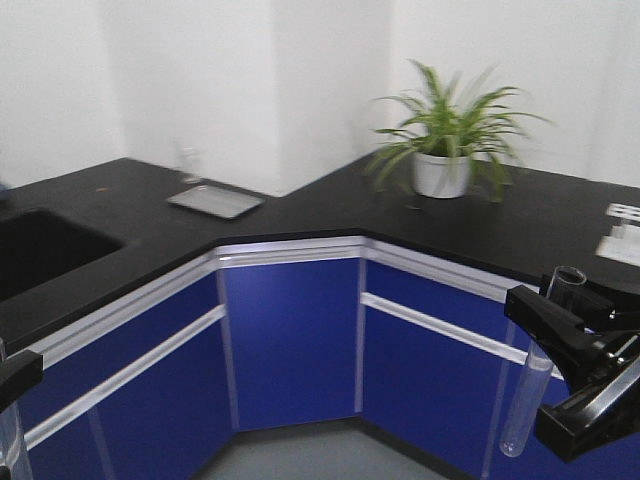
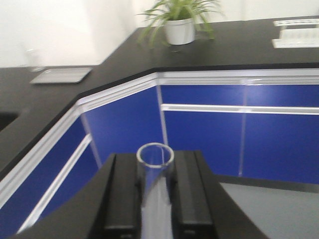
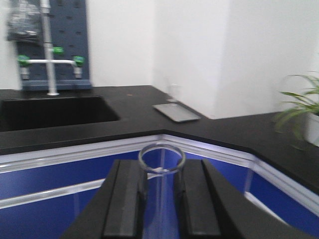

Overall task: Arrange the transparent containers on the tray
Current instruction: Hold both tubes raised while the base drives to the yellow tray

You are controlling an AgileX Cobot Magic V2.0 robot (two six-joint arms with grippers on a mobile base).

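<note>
My right gripper (image 1: 540, 375) is shut on a clear glass test tube (image 1: 520, 420), held upright in front of the blue cabinets at the right. In the right wrist view the tube (image 3: 160, 199) stands between the black fingers of that gripper (image 3: 161, 167), its rimmed mouth up. My left gripper (image 2: 155, 164) is shut on a second test tube (image 2: 157, 194), also mouth up. In the front view it shows only at the lower left edge (image 1: 10, 440). The yellow tray is out of view.
A black L-shaped counter (image 1: 330, 210) tops blue cabinets (image 1: 290, 340). On it lie a small grey metal tray (image 1: 215, 200) with a clear vessel (image 1: 188, 165) behind it, a potted plant (image 1: 445, 150) and a white rack (image 1: 622, 235). A sink (image 3: 50, 112) with a tap (image 3: 50, 59) is at the left.
</note>
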